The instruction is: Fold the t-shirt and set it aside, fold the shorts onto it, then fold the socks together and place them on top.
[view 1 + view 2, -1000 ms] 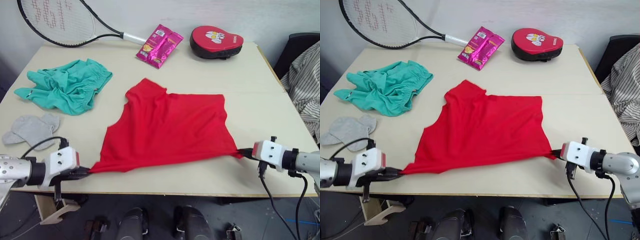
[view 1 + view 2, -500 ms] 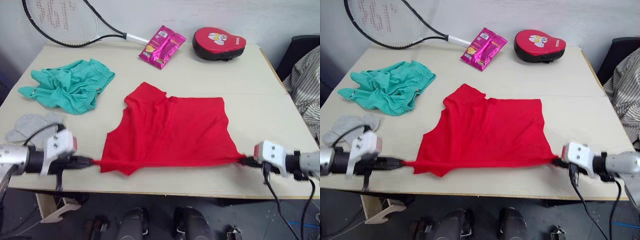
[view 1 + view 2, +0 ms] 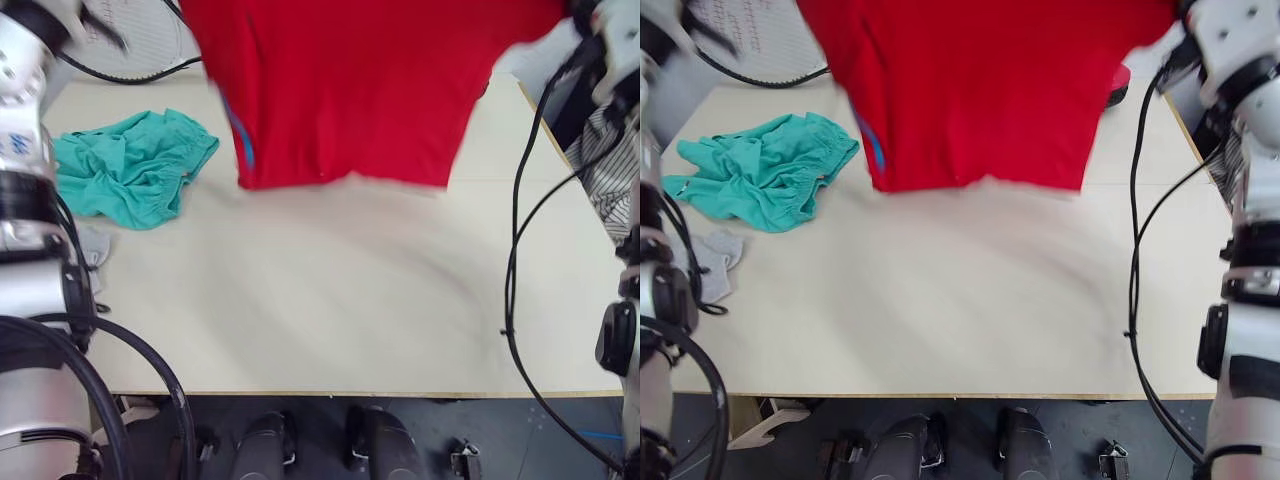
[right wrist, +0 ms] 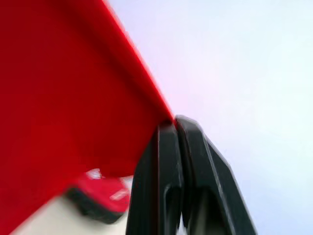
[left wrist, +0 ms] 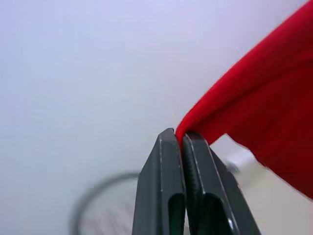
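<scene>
The red t-shirt (image 3: 350,90) hangs in the air above the far half of the table, spread wide, its lower edge just over the tabletop and a blue neck band (image 3: 241,140) showing. My left gripper (image 5: 182,137) is shut on one upper corner of the cloth. The other upper corner is clamped in my right gripper (image 4: 175,123), also shut. The teal shorts (image 3: 130,175) lie crumpled at the left of the table. A grey bit of the socks (image 3: 712,262) peeks out beside my left arm at the table's left edge.
A tennis racket (image 3: 750,40) lies at the back left, partly behind the shirt. A red padded mitt (image 4: 98,196) sits at the back right, mostly hidden. The pale tabletop (image 3: 320,300) lies below the shirt. Striped cloth (image 3: 600,150) hangs off to the right.
Both grippers have risen from the table's front edge, lifting the t-shirt off the surface. It was stretched flat between them; now it hangs in the air.
</scene>
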### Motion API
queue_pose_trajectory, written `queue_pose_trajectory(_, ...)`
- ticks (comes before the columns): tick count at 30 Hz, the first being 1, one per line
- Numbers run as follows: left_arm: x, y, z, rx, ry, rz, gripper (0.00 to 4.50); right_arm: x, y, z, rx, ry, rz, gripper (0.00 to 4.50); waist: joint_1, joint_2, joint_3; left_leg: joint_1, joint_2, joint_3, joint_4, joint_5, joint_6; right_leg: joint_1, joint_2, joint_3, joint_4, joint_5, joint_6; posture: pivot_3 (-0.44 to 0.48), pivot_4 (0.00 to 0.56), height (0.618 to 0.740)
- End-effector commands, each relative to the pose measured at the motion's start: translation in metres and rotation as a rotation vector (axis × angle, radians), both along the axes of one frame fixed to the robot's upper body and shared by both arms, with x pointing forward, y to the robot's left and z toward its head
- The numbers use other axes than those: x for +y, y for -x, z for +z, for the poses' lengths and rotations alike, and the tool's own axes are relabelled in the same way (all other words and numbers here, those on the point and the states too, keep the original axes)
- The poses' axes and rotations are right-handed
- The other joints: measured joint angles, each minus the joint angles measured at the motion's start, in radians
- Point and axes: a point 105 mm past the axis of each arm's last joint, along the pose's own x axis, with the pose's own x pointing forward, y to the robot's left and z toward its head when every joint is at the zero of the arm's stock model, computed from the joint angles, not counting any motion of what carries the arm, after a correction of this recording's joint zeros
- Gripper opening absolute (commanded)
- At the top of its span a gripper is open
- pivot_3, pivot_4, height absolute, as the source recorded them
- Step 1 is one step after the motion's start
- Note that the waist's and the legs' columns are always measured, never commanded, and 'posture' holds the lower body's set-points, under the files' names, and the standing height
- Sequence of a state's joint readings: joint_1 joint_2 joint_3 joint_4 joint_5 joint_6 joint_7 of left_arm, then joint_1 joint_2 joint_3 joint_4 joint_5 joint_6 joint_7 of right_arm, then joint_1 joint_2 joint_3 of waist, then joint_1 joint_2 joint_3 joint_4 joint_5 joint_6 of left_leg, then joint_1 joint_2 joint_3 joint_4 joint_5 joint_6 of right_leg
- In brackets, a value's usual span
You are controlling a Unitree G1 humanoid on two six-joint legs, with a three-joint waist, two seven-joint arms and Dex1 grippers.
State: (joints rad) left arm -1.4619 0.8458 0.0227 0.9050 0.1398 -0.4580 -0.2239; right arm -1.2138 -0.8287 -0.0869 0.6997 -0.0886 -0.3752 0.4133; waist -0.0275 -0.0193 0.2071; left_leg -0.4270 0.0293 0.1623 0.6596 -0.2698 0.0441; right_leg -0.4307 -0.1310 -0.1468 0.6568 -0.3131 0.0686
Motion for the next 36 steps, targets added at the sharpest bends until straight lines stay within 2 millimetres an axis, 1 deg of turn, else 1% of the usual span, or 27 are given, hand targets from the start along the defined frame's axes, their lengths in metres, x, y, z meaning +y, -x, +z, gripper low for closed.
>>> queue_pose_trajectory(1,0.005,0.036,0.028,-0.159,-0.095,-0.018,0.02,-0.029,0.017,0.012,-0.088,0.016,-0.098,0.0,-0.001,0.0,0.0,0.0,0.0,0.001,0.0,-0.001,0.001,0.001,0.001,-0.003,0.0,0.0,0.0,0.0,0.15,0.74)
queue_pose_trajectory(3,-0.006,0.027,0.007,-0.072,-0.215,-0.063,0.02,-0.033,0.013,-0.003,-0.045,0.036,-0.1,0.0,-0.001,0.0,-0.001,0.004,-0.001,0.003,0.0,-0.003,0.003,0.003,0.001,-0.011,0.0,-0.001,0.001,0.0,0.15,0.74)
queue_pose_trajectory(4,-0.008,0.022,-0.009,-0.015,-0.256,-0.089,0.02,-0.036,0.011,-0.013,-0.01,0.041,-0.097,0.0,-0.001,0.001,-0.001,0.006,-0.002,0.005,0.0,-0.004,0.004,0.006,0.0,-0.011,0.0,-0.002,0.004,0.0,0.15,0.74)
queue_pose_trajectory(6,-0.009,0.012,-0.043,0.123,-0.306,-0.153,0.02,-0.038,0.01,-0.031,0.048,0.076,-0.084,0.0,-0.002,0.001,0.0,0.006,-0.002,0.007,0.003,-0.004,0.005,0.006,0.0,-0.011,0.002,-0.004,0.008,0.0,0.15,0.74)
queue_pose_trajectory(7,-0.007,0.009,-0.061,0.186,-0.345,-0.162,0.02,-0.037,0.007,-0.046,0.111,0.099,-0.065,0.0,-0.003,0.001,0.0,0.006,-0.002,0.008,0.005,-0.004,0.005,0.006,0.0,-0.01,0.003,-0.003,0.008,0.0,0.15,0.74)
queue_pose_trajectory(8,-0.005,0.007,-0.092,0.297,-0.394,-0.188,0.02,-0.036,0.007,-0.07,0.187,0.148,-0.038,0.0,-0.004,0.001,0.0,0.006,-0.001,0.008,0.006,-0.002,0.006,0.006,0.0,-0.009,0.005,-0.001,0.008,0.0,0.15,0.74)
queue_pose_trajectory(10,0.002,0.012,-0.144,0.482,-0.453,-0.22,0.02,-0.032,0.01,-0.121,0.361,0.238,0.023,0.0,-0.004,0.001,0.0,0.006,0.0,0.008,0.006,0.001,0.007,0.005,0.001,-0.008,0.004,0.003,0.007,0.0,0.15,0.74)
queue_pose_trajectory(12,0.003,0.026,-0.19,0.663,-0.48,-0.275,0.02,-0.032,0.019,-0.162,0.501,0.281,0.064,0.0,-0.007,0.002,0.0,0.006,0.001,0.007,0.007,0.001,0.007,0.006,0.0,-0.002,0.005,0.003,0.007,0.0,0.15,0.74)
queue_pose_trajectory(14,-0.003,0.047,-0.232,0.848,-0.492,-0.354,0.02,-0.029,0.029,-0.191,0.591,0.317,0.098,0.0,-0.009,0.002,0.0,0.005,0.001,0.008,0.006,0.001,0.007,0.004,0.0,0.002,0.004,0.003,0.007,0.0,0.15,0.74)
queue_pose_trajectory(15,-0.006,0.057,-0.247,0.904,-0.521,-0.368,0.02,-0.027,0.034,-0.205,0.636,0.333,0.11,0.0,-0.009,0.002,0.0,0.005,0.001,0.008,0.005,0.001,0.007,0.004,0.0,0.003,0.004,0.003,0.007,0.0,0.15,0.74)
queue_pose_trajectory(17,-0.013,0.084,-0.284,1.134,-0.476,-0.449,0.02,-0.02,0.049,-0.236,0.756,0.367,0.164,0.0,-0.006,0.002,0.0,0.006,0.002,0.008,0.005,0.0,0.006,0.004,-0.001,0.005,0.003,0.003,0.007,0.0,0.15,0.74)
queue_pose_trajectory(18,-0.015,0.095,-0.298,1.227,-0.468,-0.468,0.02,-0.018,0.057,-0.251,0.824,0.379,0.192,0.0,-0.004,0.002,0.0,0.007,0.002,0.008,0.005,0.0,0.006,0.004,-0.002,0.005,0.003,0.003,0.007,0.0,0.15,0.74)
queue_pose_trajectory(20,-0.018,0.112,-0.314,1.366,-0.435,-0.488,0.02,-0.013,0.069,-0.265,0.891,0.401,0.229,0.0,0.001,0.002,0.0,0.009,0.002,0.008,0.006,0.0,0.005,0.006,-0.002,0.007,0.0,0.003,0.007,0.0,0.15,0.74)
queue_pose_trajectory(21,-0.018,0.12,-0.323,1.428,-0.408,-0.494,0.02,-0.013,0.078,-0.278,0.953,0.402,0.256,0.0,0.003,0.003,0.001,0.012,0.001,0.008,0.006,-0.001,0.005,0.008,-0.002,0.006,0.0,0.003,0.007,0.0,0.15,0.74)
queue_pose_trajectory(23,-0.02,0.133,-0.332,1.522,-0.359,-0.523,0.02,-0.014,0.093,-0.296,1.057,0.409,0.284,0.0,0.006,0.004,0.001,0.021,0.002,0.006,0.004,-0.004,0.005,0.018,-0.003,0.006,-0.003,0.003,0.006,0.0,0.15,0.74)
queue_pose_trajectory(24,-0.022,0.138,-0.334,1.552,-0.352,-0.534,0.02,-0.016,0.099,-0.302,1.1,0.413,0.293,0.0,0.007,0.004,0.001,0.027,0.003,0.005,0.003,-0.007,0.003,0.024,-0.003,0.005,-0.005,0.003,0.006,0.0,0.15,0.74)
queue_pose_trajectory(25,-0.023,0.142,-0.334,1.579,-0.337,-0.543,0.02,-0.016,0.103,-0.305,1.119,0.421,0.299,0.0,0.007,0.004,0.001,0.027,0.003,0.004,0.003,-0.011,-0.002,0.025,-0.003,0.005,-0.006,0.002,0.005,0.0,0.15,0.74)
queue_pose_trajectory(29,-0.025,0.155,-0.333,1.692,-0.264,-0.588,0.02,-0.026,0.121,-0.32,1.251,0.436,0.295,0.0,0.004,0.005,0.0,0.027,0.004,0.005,0.003,-0.012,-0.002,0.023,-0.003,0.006,-0.005,0.002,0.004,0.0,0.15,0.74)
queue_pose_trajectory(31,-0.024,0.161,-0.335,1.757,-0.251,-0.599,0.02,-0.026,0.126,-0.323,1.274,0.446,0.299,0.0,0.004,0.005,-0.001,0.027,0.005,0.005,0.003,-0.01,0.0,0.023,-0.002,0.005,-0.005,0.0,0.003,0.0,0.15,0.74)
queue_pose_trajectory(32,-0.025,0.162,-0.335,1.761,-0.259,-0.603,0.02,-0.025,0.128,-0.322,1.286,0.418,0.308,0.0,0.004,0.005,-0.001,0.027,0.005,0.005,0.003,-0.01,0.0,0.023,-0.002,0.005,-0.004,0.0,0.002,0.0,0.15,0.74)
queue_pose_trajectory(36,-0.024,0.152,-0.324,1.736,-0.191,-0.603,0.02,-0.014,0.125,-0.305,1.295,0.271,0.346,0.0,0.004,0.005,-0.001,0.027,0.005,0.005,0.003,-0.01,0.0,0.023,-0.001,0.005,-0.004,-0.001,0.002,0.0,0.15,0.74)
